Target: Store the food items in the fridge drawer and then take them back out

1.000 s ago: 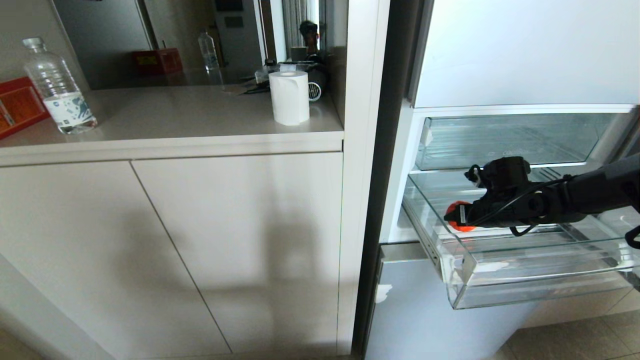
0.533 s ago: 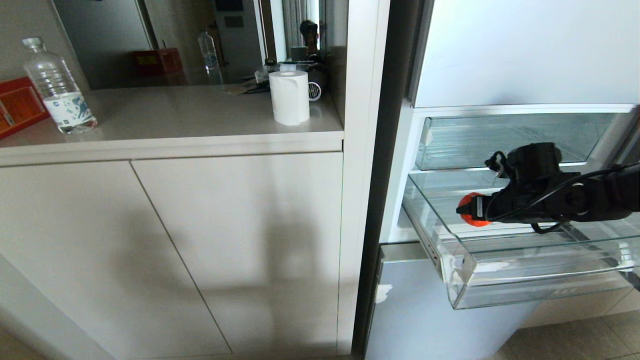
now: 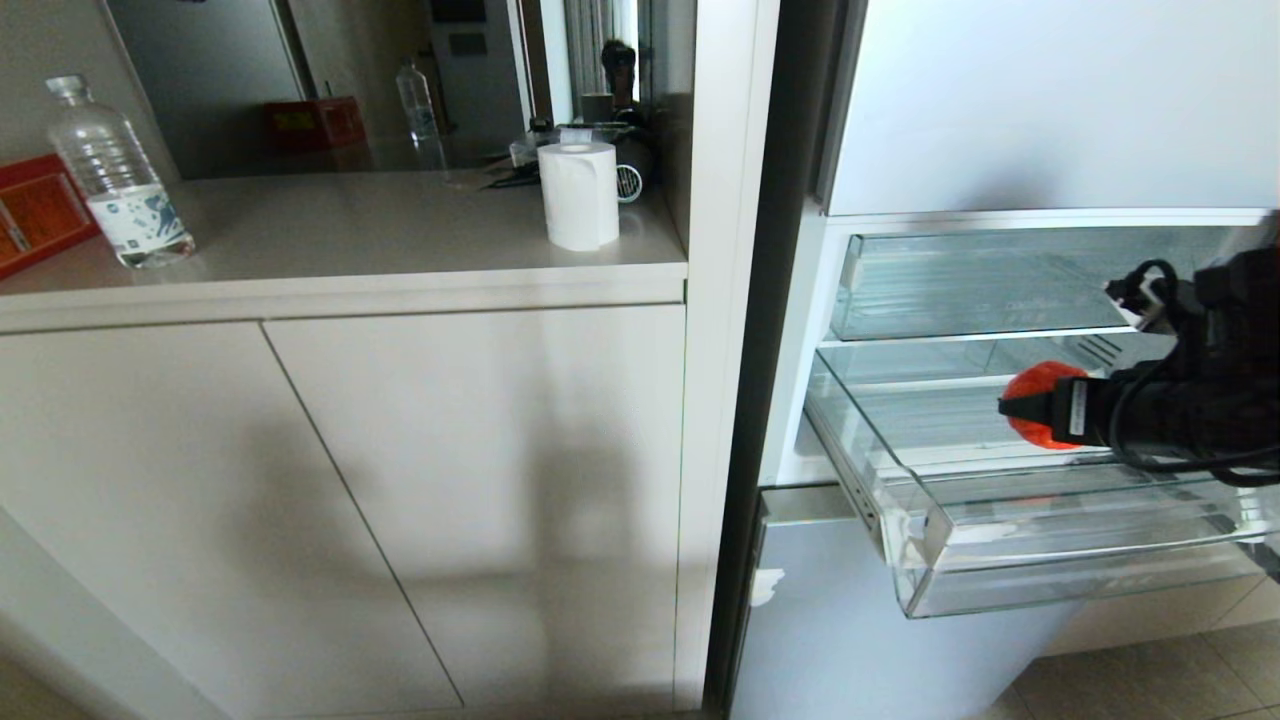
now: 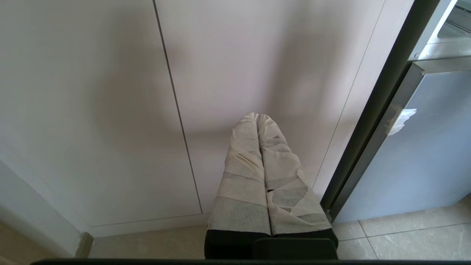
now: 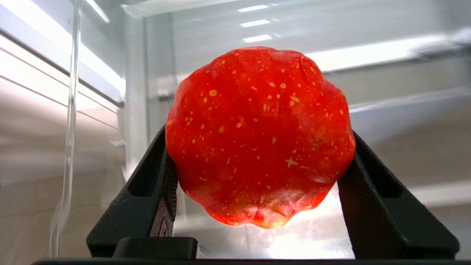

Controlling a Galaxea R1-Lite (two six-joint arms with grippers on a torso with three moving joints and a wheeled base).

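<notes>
A beige countertop point(image 3: 330, 235) carries a clear water bottle point(image 3: 117, 178) standing upright at its left end, just beside a red box point(image 3: 35, 210) at the picture's edge. A white paper roll point(image 3: 579, 194) stands upright near the right end. White cabinet doors point(image 3: 350, 500) close the space below the countertop.

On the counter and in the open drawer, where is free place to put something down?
Counter: bare between water bottle and paper roll; crowded behind the roll. Fridge drawer: its visible floor is bare; the right gripper holds the red pumpkin above it.
</notes>
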